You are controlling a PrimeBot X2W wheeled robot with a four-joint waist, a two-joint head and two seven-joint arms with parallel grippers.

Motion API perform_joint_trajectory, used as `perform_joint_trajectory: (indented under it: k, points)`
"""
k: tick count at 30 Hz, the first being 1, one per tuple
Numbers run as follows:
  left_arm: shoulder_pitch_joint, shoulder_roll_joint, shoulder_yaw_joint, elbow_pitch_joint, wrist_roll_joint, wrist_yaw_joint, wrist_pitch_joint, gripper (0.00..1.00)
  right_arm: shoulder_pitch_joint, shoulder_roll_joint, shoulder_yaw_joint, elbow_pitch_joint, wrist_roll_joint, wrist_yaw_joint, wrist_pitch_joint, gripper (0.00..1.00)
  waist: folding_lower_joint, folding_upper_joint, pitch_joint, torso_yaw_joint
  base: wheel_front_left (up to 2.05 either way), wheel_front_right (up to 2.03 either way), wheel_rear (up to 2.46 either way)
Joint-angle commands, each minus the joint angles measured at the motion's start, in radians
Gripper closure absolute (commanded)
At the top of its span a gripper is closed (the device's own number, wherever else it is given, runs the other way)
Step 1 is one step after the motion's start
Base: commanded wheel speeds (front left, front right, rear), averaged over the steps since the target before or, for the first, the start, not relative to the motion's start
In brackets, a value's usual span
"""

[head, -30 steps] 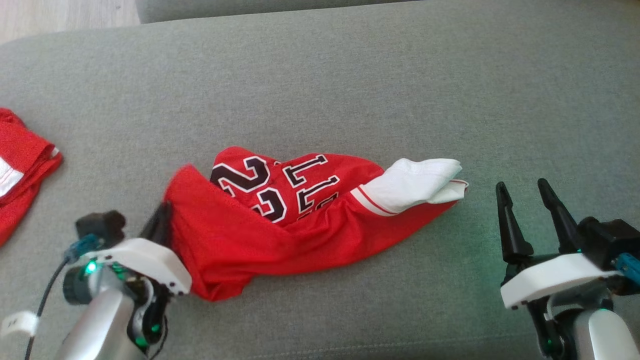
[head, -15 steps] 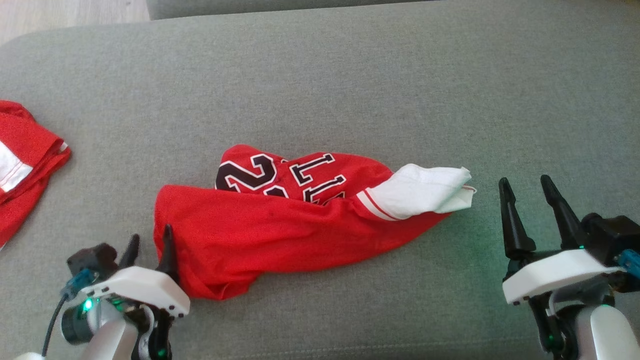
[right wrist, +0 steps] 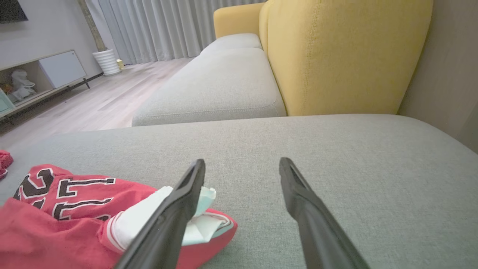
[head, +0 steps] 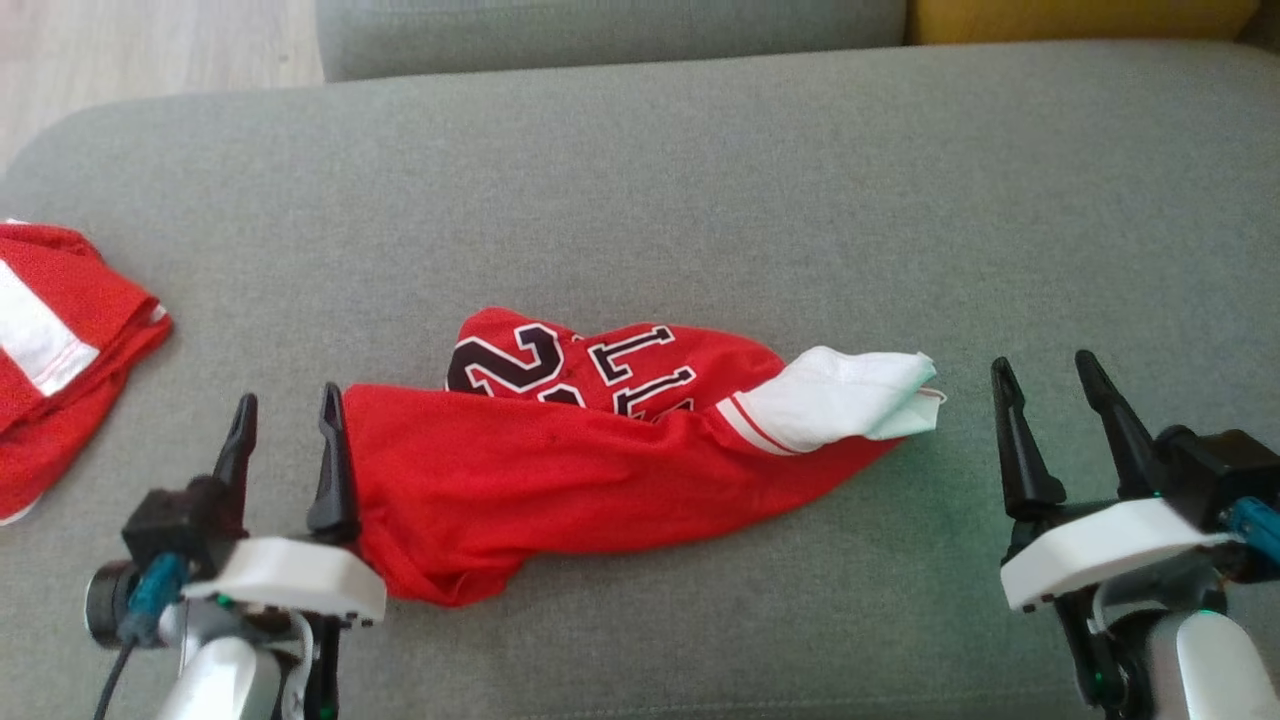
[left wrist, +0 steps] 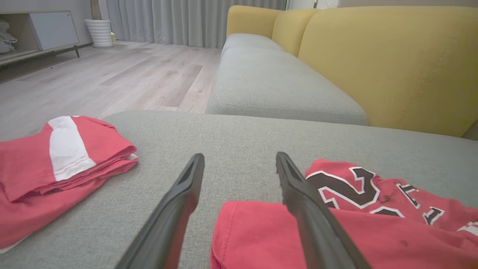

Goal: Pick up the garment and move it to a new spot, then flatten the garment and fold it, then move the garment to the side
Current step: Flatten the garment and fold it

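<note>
Red mesh garment, printed with black-and-white numbers, lies crumpled lengthways on the grey sofa cushion before you, with a white panel folded out at its right end. Your left pincer sits at the garment's left end, fingers apart and gripping nothing. Its inner finger stands just beside the garment's hem; whether it touches the cloth cannot be told. Your right pincer hovers near the garment's right end, clear of the white panel, fingers likewise spread and empty. Well to the left of the garment lies a second red-and-white garment, folded. Beyond the garment you see a yellow backrest and pale wood floor.
</note>
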Motion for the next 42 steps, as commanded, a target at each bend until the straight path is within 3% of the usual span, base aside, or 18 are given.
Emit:
perform_joint_trajectory:
  k: [1, 9, 25, 30, 36, 42]
  points:
    - [-0.010, 0.033, 0.037, -0.046, 0.015, -0.004, -0.012, 0.00, -0.019, -0.006, 0.027, -0.046, -0.007, 0.008, 0.003, 0.00, 0.0000, 0.0000, -0.014, 0.001, 0.00, 0.00, 0.00]
    - [0.041, 0.066, 0.010, -0.112, 0.044, 0.004, 0.025, 0.00, 0.016, -0.006, 0.042, -0.078, -0.014, 0.008, 0.026, 0.00, 0.0000, 0.0000, -0.045, -0.007, 0.00, 0.00, 0.00]
    - [0.039, 0.075, -0.008, -0.134, 0.037, 0.002, 0.048, 0.00, 0.022, -0.006, 0.040, -0.094, -0.003, 0.008, 0.031, 0.00, 0.0000, 0.0000, -0.033, -0.013, 0.00, 0.00, 0.00]
    - [-0.047, 0.071, -0.026, -0.059, 0.001, -0.065, 0.073, 0.00, 0.009, -0.006, 0.039, -0.100, 0.000, 0.008, 0.028, 0.00, 0.0000, 0.0000, 0.005, -0.009, 0.00, 0.00, 0.00]
    - [-0.211, 0.059, -0.038, 0.243, -0.068, -0.163, 0.156, 0.00, -0.025, -0.006, 0.064, -0.086, 0.004, 0.008, 0.019, 0.00, 0.0000, 0.0000, 0.067, -0.027, 0.00, 0.00, 0.00]
    - [-0.294, 0.043, -0.019, 0.447, -0.129, -0.221, 0.175, 0.00, -0.036, -0.006, 0.063, -0.068, 0.008, 0.008, 0.008, 0.00, 0.0000, 0.0000, 0.098, -0.044, 0.00, 0.00, 0.00]
